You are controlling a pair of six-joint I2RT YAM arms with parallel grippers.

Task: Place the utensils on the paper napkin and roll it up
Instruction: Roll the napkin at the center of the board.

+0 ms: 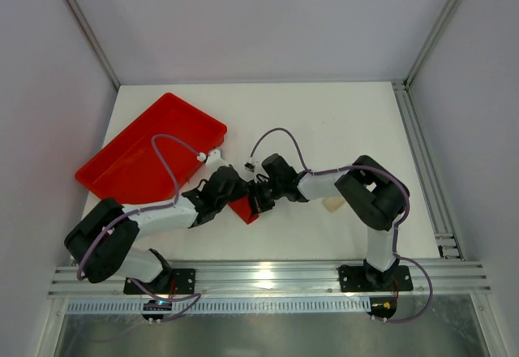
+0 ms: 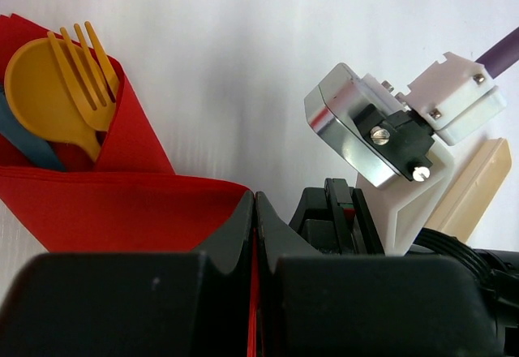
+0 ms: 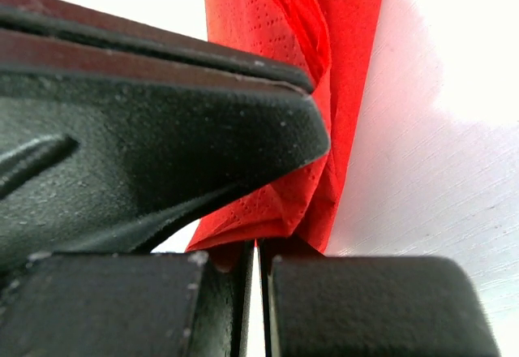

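As both arms meet mid-table, I count one red tray, rigid plastic with a raised rim, at ten o'clock of them. One red paper napkin, soft and dimpled, lies under the grippers, wrapped around three smooth utensils: a yellow spoon, a yellow fork and a blue piece, mostly hidden. My left gripper is pressed together on a napkin fold; my right gripper pinches its end.

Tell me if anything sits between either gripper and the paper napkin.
Nothing visible does. The left gripper and the right gripper are each shut directly on the paper napkin, which is wrapped around the yellow spoon and fork.
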